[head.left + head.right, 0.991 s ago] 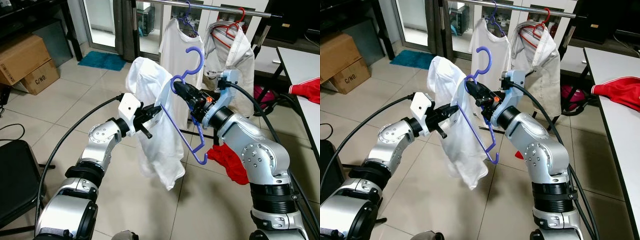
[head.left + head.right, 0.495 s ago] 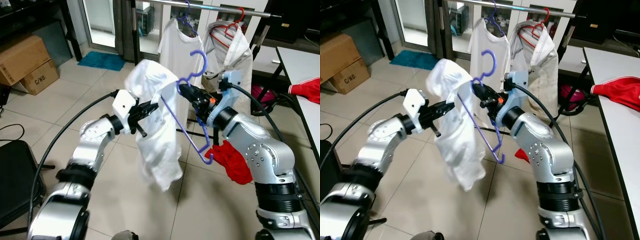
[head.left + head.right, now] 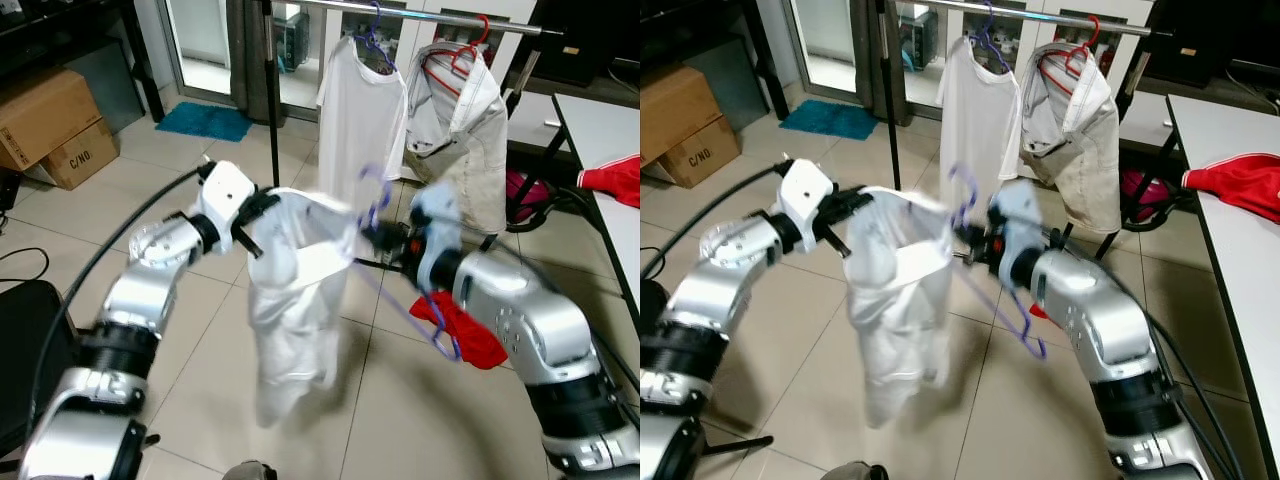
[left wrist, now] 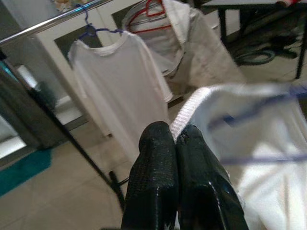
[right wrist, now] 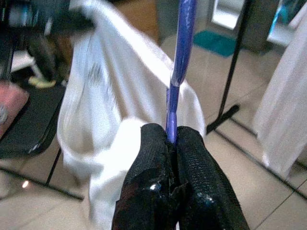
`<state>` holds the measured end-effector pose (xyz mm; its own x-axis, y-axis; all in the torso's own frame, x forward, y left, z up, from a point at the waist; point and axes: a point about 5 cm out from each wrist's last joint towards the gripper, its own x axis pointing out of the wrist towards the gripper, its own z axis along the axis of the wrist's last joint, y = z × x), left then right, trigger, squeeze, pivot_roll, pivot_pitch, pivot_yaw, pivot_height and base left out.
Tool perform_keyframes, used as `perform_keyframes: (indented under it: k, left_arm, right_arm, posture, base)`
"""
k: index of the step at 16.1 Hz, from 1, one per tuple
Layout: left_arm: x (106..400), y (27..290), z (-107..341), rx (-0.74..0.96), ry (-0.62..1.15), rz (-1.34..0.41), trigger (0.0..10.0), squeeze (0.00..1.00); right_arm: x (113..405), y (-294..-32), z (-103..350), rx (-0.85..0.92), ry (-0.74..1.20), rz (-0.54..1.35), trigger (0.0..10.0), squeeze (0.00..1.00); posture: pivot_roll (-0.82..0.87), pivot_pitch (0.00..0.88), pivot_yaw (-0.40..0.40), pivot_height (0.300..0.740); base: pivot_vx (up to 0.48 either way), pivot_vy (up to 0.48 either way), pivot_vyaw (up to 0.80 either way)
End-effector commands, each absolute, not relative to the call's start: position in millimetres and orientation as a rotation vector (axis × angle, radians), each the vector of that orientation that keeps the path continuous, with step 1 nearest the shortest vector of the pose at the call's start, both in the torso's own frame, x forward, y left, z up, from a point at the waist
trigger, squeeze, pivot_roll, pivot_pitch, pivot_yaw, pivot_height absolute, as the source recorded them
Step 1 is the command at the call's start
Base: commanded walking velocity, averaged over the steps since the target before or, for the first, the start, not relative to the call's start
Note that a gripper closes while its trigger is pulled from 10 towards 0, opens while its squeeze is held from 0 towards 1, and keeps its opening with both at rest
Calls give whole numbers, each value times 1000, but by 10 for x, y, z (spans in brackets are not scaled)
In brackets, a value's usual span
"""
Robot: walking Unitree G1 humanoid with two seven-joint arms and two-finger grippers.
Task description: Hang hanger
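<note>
My left gripper is shut on the collar of a white shirt, which hangs down open in mid-air. In the left wrist view the fingertips pinch the ribbed collar. My right gripper is shut on a purple hanger, blurred by motion, at the shirt's right side. The right wrist view has the hanger's stem rising from between the pads. The silver clothes rail runs across the back, above and beyond both grippers.
On the rail hang a white T-shirt on a purple hanger and a beige garment on a red one. A red cloth lies on the floor. Cardboard boxes stand at left, a black chair near left, a table at right.
The right gripper has dropped lower with the hanger. The left gripper has moved left and up, pulling the shirt's collar wide. The shirt now hangs spread between them.
</note>
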<state>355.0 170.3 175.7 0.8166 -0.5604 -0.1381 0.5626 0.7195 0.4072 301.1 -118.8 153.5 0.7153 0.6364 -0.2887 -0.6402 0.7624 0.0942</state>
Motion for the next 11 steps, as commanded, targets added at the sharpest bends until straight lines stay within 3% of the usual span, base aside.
perform_keyframes:
  k: [1,5,8,11]
  left_arm:
    - [3590,1681,1836,484,11,-595,0,0]
    - [3566,1579,1748,504,66,-632,0,0]
    - [3487,1421,1670,482,93,-689,0,0]
    - [3469,1355,1631,477,105,-705,0,0]
  right_arm:
    - [2962,-1178,1540,-45,334,738,10000,0]
    - [2918,-1130,1603,13,321,759,10000,0]
    - [3037,-1161,1637,111,312,605,10000,0]
    - [3077,-1081,1693,255,295,570,10000,0]
  posture:
    - [-173,0,-9,740]
    - [-173,0,-7,740]
    - [-169,0,-9,740]
    - [-171,0,-10,740]
  base:
    - [0,0,0]
    - [0,0,0]
    - [0,0,0]
    - [0,0,0]
